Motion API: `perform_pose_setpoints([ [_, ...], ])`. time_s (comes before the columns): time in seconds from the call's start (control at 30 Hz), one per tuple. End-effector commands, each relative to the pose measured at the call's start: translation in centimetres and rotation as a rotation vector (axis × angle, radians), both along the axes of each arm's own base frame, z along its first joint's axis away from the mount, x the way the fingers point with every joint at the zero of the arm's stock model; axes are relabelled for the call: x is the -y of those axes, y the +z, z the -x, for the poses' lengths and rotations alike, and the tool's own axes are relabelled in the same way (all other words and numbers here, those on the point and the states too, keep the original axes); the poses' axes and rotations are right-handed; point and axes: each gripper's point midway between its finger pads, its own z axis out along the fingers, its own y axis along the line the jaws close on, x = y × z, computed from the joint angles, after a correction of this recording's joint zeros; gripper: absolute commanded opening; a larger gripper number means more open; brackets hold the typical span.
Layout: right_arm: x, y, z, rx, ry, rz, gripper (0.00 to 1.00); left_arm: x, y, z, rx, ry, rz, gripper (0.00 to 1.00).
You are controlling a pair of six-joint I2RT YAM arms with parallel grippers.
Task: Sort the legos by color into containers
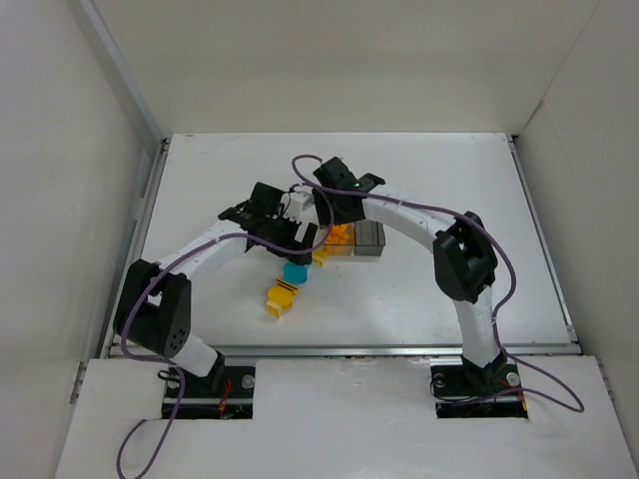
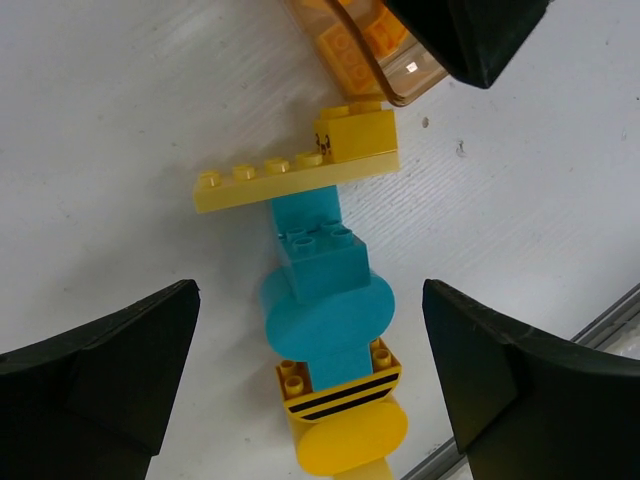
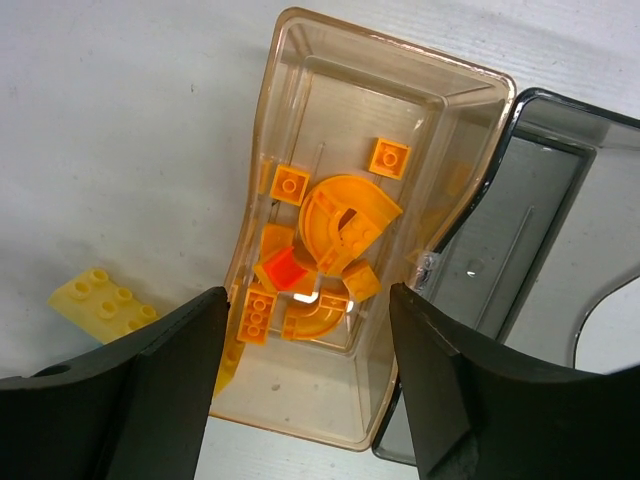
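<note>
Nearest on the white counter (image 1: 419,170): a yellow striped lego (image 2: 340,395), touching a teal lego (image 2: 330,330) behind it. Then a long yellow plate (image 2: 265,185) lying across, and a yellow block (image 2: 358,135) just beside the amber box (image 3: 330,110). Over the teal piece, the left claw (image 2: 310,300): stands wide open, holds nothing. Farther back, the amber box: contains several orange legos (image 3: 345,215), joins the dark grey box (image 3: 520,230) along one side. Above the amber box, the right claw (image 3: 308,300): also opened wide, grips nothing.
</note>
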Motion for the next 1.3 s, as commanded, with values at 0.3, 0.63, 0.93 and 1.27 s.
perform_pose_setpoints([
  [0.3,0.6,2.7,-1.4,0.068,-0.013,-0.058,0.72,1.4,-0.3,-1.3,0.050,0.004,-0.037,0.69],
  [0.63,1.6,3.1,-0.2,0.067,-0.013,-0.057,0.72,0.5,-1.9,-1.4,0.043,-0.019,-0.106,0.29],
  [0.93,2.3,4.7,0.4,0.098,-0.018,-0.073,0.72,-2.7,-0.9,1.6,0.118,-0.212,-0.231,0.16],
  [1.27,3.0,7.0,1.9,0.122,0.037,-0.126,0.72,-3.8,3.1,4.4,0.271,-0.473,-0.239,0.00],
])
